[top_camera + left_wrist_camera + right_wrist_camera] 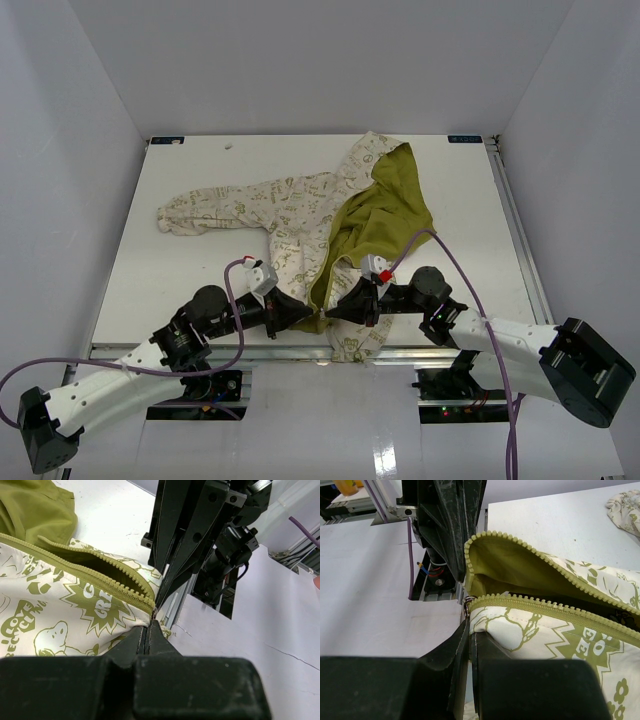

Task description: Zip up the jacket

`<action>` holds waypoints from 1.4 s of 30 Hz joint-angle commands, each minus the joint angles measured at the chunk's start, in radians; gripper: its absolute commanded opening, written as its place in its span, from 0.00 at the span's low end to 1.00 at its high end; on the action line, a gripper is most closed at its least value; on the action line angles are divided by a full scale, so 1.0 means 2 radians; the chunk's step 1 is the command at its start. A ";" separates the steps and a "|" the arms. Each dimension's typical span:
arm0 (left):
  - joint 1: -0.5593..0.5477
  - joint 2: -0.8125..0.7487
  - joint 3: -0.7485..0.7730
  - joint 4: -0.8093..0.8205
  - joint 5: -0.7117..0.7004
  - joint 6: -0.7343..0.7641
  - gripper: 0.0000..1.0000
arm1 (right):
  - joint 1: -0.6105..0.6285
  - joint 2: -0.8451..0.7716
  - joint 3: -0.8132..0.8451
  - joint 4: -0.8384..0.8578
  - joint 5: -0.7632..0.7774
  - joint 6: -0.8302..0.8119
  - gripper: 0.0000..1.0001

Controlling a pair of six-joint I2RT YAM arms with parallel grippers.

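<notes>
The jacket (300, 205) lies spread on the white table (180, 290), cream print outside, its olive lining (395, 205) folded open, and its hem reaches the front edge. My left gripper (303, 316) and right gripper (335, 310) face each other at the bottom of the open zipper. In the left wrist view the left gripper (150, 625) is shut, pinching the jacket (75, 610) where the zipper teeth (117, 572) end. In the right wrist view the right gripper (470, 626) is shut on the jacket (545, 640) edge, just under a small metal slider (467, 601).
White walls enclose the table on three sides. A metal rail (240, 350) runs along the front edge, and part of the hem (355, 345) hangs over it. Purple cables (232, 300) loop off both wrists. One sleeve (195, 212) stretches to the left.
</notes>
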 commanded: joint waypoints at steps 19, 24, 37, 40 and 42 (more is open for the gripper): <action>-0.003 0.013 0.004 0.017 0.025 0.004 0.00 | 0.000 0.000 0.014 0.026 0.002 0.005 0.08; -0.004 0.014 0.002 0.019 0.028 0.003 0.00 | 0.000 -0.001 0.012 0.027 0.007 0.006 0.08; -0.004 0.026 -0.001 0.019 0.020 0.008 0.00 | 0.000 -0.003 0.011 0.030 0.005 0.010 0.08; -0.004 0.029 -0.001 0.020 0.020 0.009 0.00 | 0.000 -0.004 0.014 0.029 0.007 0.013 0.08; -0.004 0.032 0.000 0.019 0.017 0.011 0.00 | 0.000 -0.005 0.016 0.028 0.006 0.015 0.08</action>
